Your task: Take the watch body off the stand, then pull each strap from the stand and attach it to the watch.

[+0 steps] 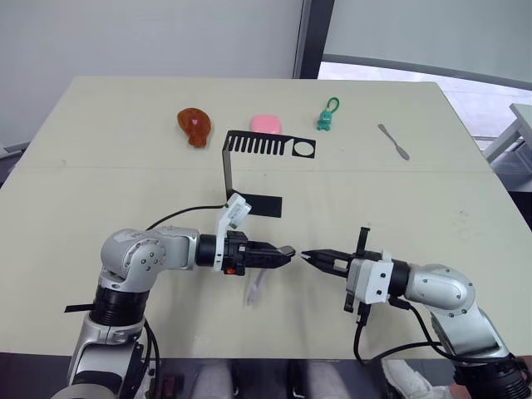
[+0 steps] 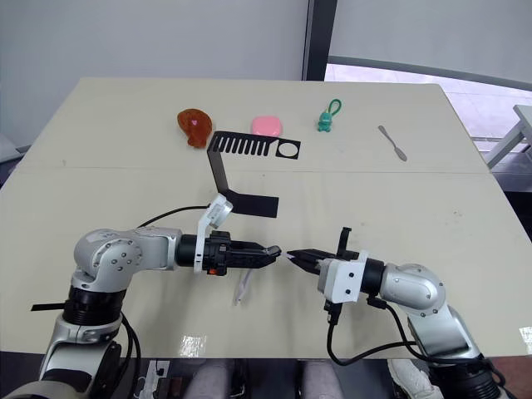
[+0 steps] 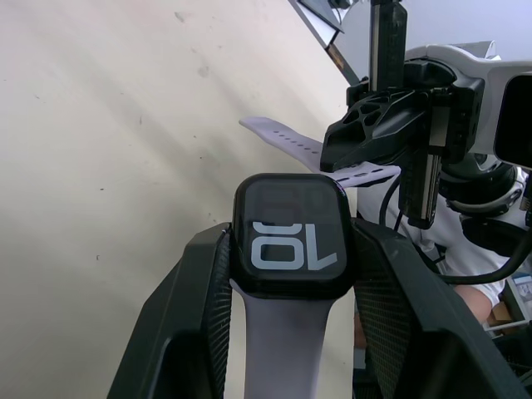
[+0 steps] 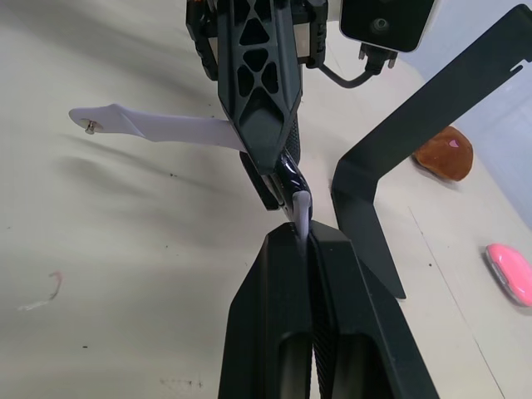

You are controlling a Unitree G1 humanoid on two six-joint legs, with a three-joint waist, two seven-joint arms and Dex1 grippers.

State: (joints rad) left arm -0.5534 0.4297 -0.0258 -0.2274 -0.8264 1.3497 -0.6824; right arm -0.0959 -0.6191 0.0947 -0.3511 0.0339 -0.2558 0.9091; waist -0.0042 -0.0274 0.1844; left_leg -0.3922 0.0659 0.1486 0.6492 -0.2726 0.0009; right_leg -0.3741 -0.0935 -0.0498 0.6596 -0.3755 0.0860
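Fingers (image 3: 208,307) of the left gripper (image 1: 283,252) clamp the watch body (image 3: 293,247); right gripper (image 1: 309,258) pinches a strap (image 4: 301,208).

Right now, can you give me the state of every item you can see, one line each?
watch body: off the stand, clamped in the left gripper, screen showing digits
first strap: already attached, hanging from the watch
second strap: pinched in the right gripper, its end meeting the watch
stand: upright on the table, slots empty
green keychain figure: lying untouched
spatula: lying flat
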